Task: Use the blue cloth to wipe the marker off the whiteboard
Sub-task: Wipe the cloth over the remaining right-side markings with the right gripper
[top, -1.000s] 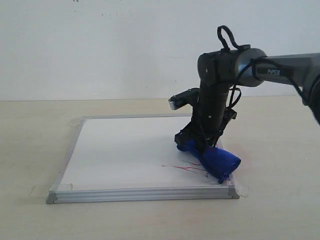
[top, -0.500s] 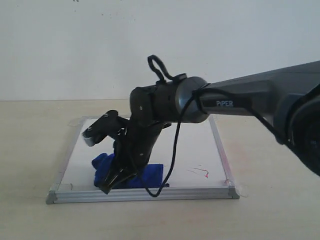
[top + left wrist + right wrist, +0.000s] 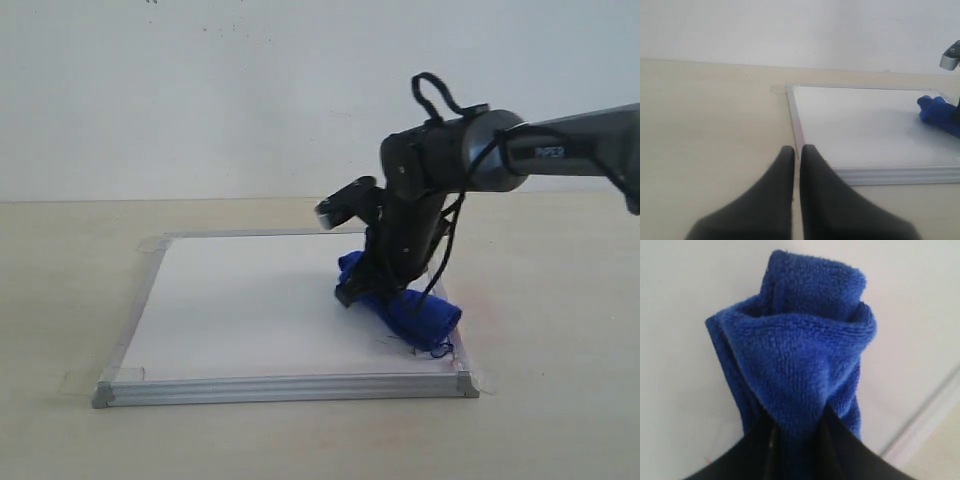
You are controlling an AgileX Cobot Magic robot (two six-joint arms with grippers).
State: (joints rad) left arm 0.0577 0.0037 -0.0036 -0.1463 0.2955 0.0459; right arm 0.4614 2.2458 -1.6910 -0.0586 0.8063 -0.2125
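The right gripper [image 3: 362, 292] pinches the cloth [image 3: 415, 312] on the board's [image 3: 230, 300] right side, roll slanting toward the near-right corner, faint marker [image 3: 388, 343] just nearer; the left gripper [image 3: 796, 159] rests closed, off-board left.

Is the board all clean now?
Nearly. Most of the whiteboard looks plain white. The right gripper holds the blue cloth on the board near its front right corner. A few faint marker lines seem to show beside the cloth, so that spot is left.

The pale desk [image 3: 60, 300] is carrying the whiteboard [image 3: 230, 300], which is lying flat a little short of the back edge, with clear tape [image 3: 76, 381] sticking its corners down.
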